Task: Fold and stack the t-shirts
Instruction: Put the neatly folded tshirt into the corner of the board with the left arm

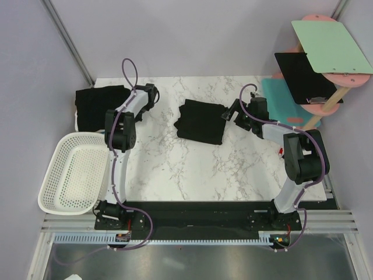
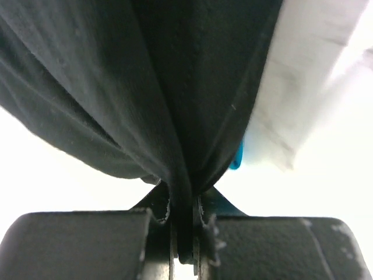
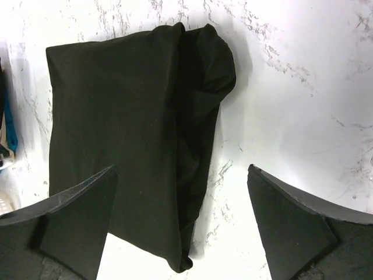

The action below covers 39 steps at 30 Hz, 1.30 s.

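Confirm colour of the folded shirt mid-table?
Plain black folded shirt, no print showing; right wrist view shows it best.

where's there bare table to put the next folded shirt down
The widest bare marble is the near half, bordered by the folded shirt, the basket and the near edge. The far left corner is crowded: the left gripper is shut on the other shirt there.
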Each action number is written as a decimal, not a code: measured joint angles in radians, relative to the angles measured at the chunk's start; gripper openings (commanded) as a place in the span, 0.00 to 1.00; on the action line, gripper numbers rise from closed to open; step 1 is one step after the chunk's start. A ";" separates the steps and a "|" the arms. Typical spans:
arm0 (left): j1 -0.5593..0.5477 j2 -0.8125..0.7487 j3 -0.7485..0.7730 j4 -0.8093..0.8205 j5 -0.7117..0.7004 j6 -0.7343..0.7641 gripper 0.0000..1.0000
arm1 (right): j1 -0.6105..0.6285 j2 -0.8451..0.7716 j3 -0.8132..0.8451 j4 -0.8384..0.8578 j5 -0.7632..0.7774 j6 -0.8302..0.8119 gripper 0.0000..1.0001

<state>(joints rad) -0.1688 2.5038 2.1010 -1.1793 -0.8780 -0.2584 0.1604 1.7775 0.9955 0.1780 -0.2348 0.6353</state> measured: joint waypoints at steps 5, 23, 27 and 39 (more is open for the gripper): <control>-0.089 -0.005 0.067 -0.031 0.095 -0.035 0.02 | -0.001 0.000 -0.006 0.002 -0.010 -0.001 0.98; -0.276 0.035 0.254 -0.063 0.322 -0.113 0.99 | -0.001 -0.011 -0.029 -0.002 -0.034 -0.004 0.98; -0.283 0.019 0.248 -0.059 0.335 -0.134 1.00 | -0.001 -0.026 -0.032 -0.006 -0.046 -0.008 0.95; -0.304 -0.334 0.053 0.052 0.445 -0.157 1.00 | 0.053 -0.063 0.008 -0.028 -0.111 -0.046 0.00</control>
<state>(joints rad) -0.4728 2.1700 2.1544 -1.1271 -0.4328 -0.4152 0.2138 1.7145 1.0039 0.1497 -0.3462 0.5896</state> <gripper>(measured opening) 0.994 0.007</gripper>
